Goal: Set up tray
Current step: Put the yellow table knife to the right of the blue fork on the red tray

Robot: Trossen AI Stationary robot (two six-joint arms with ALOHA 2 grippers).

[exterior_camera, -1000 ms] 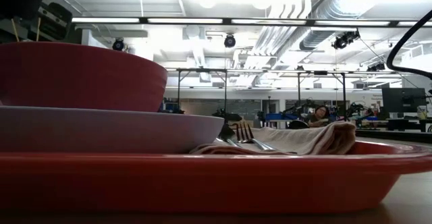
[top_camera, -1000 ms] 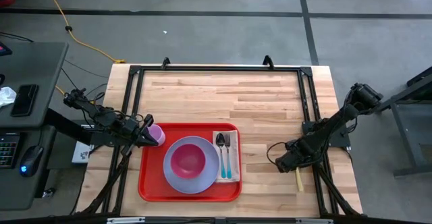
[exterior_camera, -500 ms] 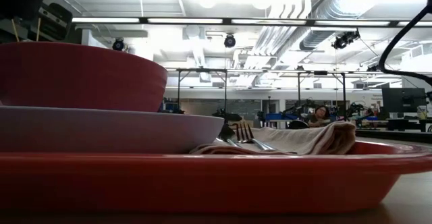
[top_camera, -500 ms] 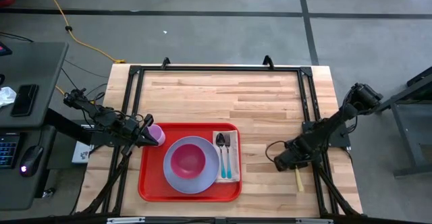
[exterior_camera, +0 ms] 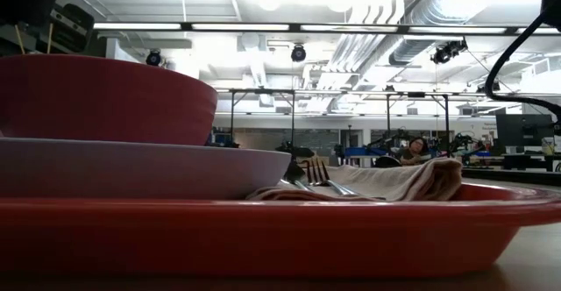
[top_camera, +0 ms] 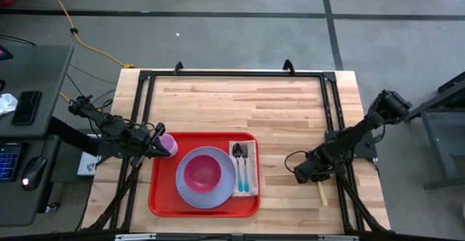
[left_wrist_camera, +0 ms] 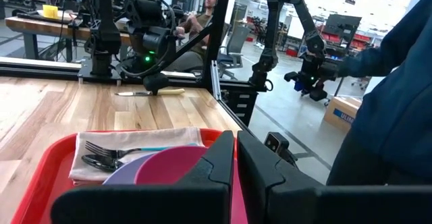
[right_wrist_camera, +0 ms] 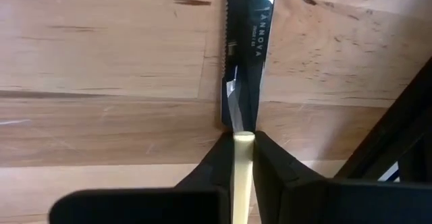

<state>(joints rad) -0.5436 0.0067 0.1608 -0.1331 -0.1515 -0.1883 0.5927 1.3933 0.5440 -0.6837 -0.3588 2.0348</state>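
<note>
High view: the red tray (top_camera: 156, 197) lies on the table (top_camera: 283, 110). Right of the tray, the right end effector (right_wrist_camera: 244, 158) pinches a knife (right_wrist_camera: 247, 55). Left end effector (left_wrist_camera: 235, 158), pressed together, sits at the tray's left edge.

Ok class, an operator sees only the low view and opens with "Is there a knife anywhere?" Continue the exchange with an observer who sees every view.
Observer: Yes, the knife lies on the table, right of the tray.
Operator: Is anything holding it?
Observer: The right gripper has its fingers closed on the handle.
Operator: And is there a cup?
Observer: A purple cup stands in the tray's corner by the left arm, with the left gripper shut beside it.
</note>
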